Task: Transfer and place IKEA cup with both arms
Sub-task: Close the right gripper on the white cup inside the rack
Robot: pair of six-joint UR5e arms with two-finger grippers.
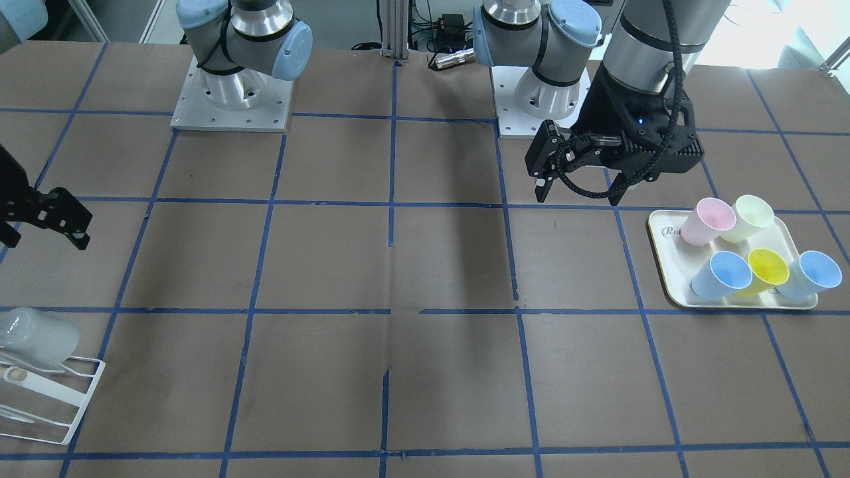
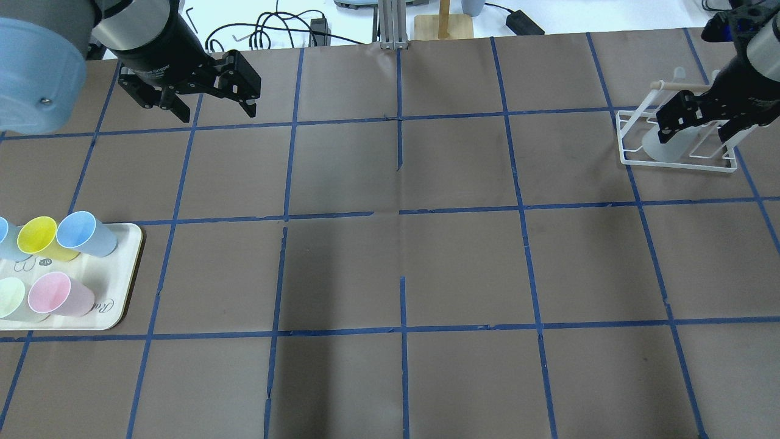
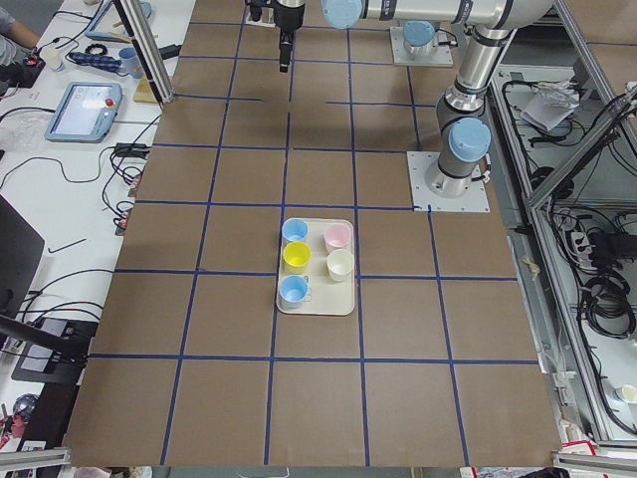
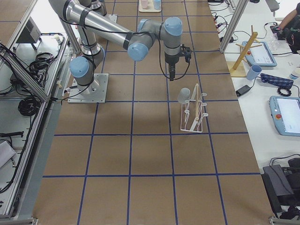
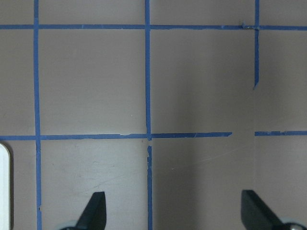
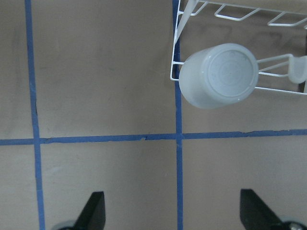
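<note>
The IKEA cup (image 6: 223,74), pale grey-white, hangs upside down on a peg of a white wire rack (image 6: 192,12) at the table's right end. It also shows in the overhead view (image 2: 667,143) and the front view (image 1: 33,335). My right gripper (image 2: 696,134) hovers by the rack, open and empty; in the right wrist view (image 6: 172,203) the cup lies beyond its fingertips. My left gripper (image 2: 216,114) is open and empty, high over bare table at the far left; it also shows in the front view (image 1: 579,198) and the left wrist view (image 5: 172,203).
A cream tray (image 2: 116,305) at the left end holds a pink cup (image 2: 58,294), a pale yellow-green cup (image 2: 12,299), a yellow cup (image 2: 39,238) and two light blue cups (image 2: 85,231). Blue tape lines grid the brown table (image 2: 402,268).
</note>
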